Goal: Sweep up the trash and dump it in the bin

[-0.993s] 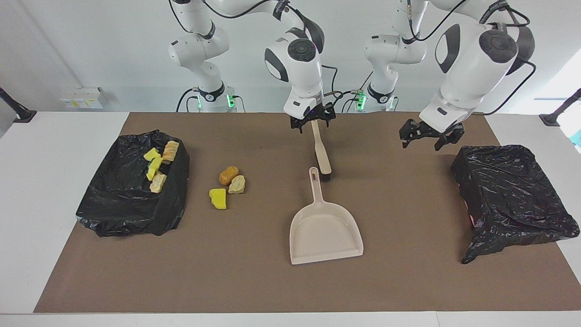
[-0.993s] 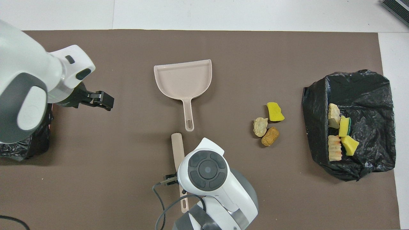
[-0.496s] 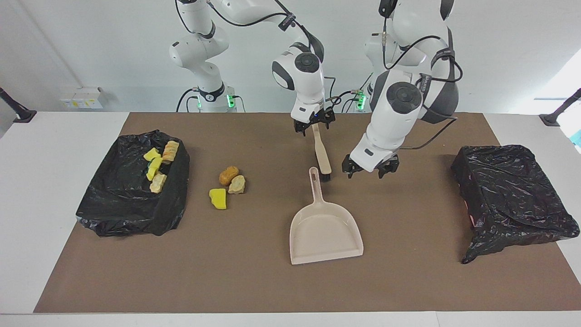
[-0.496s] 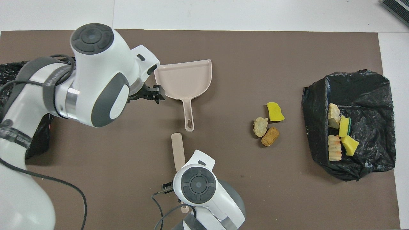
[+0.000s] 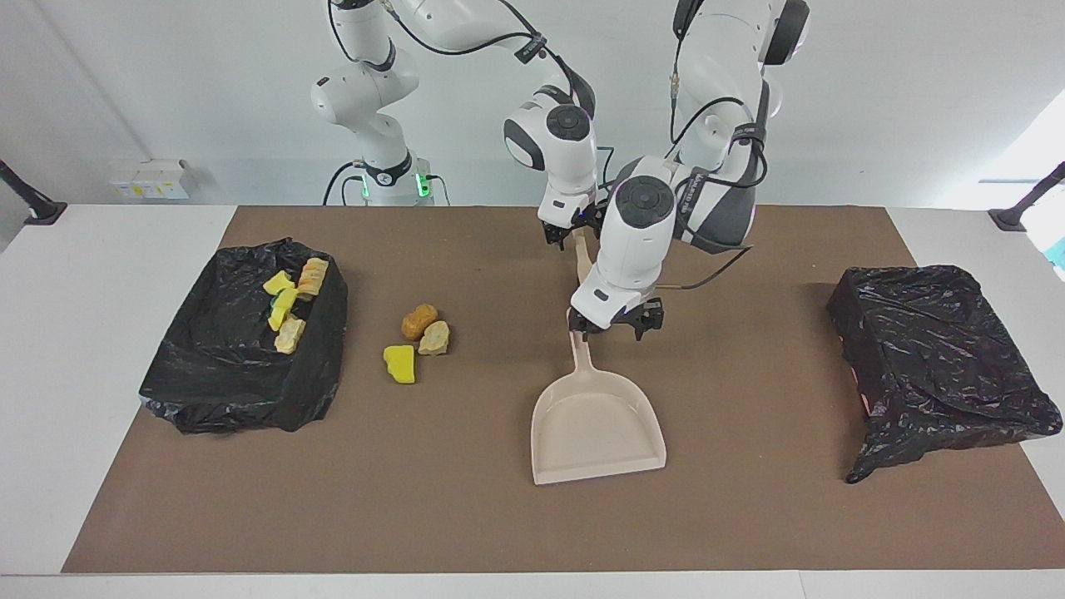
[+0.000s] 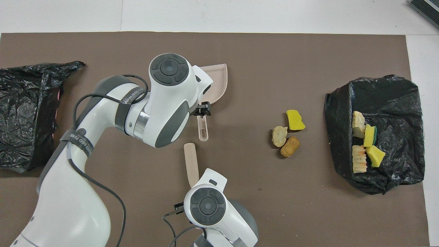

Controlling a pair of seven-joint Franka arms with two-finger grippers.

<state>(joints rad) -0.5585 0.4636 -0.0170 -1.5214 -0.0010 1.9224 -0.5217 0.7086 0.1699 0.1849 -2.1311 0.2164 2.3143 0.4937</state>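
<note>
brown mat — white table

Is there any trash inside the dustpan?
No, the dustpan is bare inside, while three bits of trash lie on the brown mat beside it, toward the right arm's end of the table.

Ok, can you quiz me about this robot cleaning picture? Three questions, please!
1. Pick one: how many trash pieces lie loose on the brown mat, not on the black bag? A) two B) three C) five
2. True or false: the dustpan has nothing in it.
3. In your own words: which arm's gripper is at the dustpan's handle?

Key: 1) B. 2) True. 3) The left gripper.
</note>
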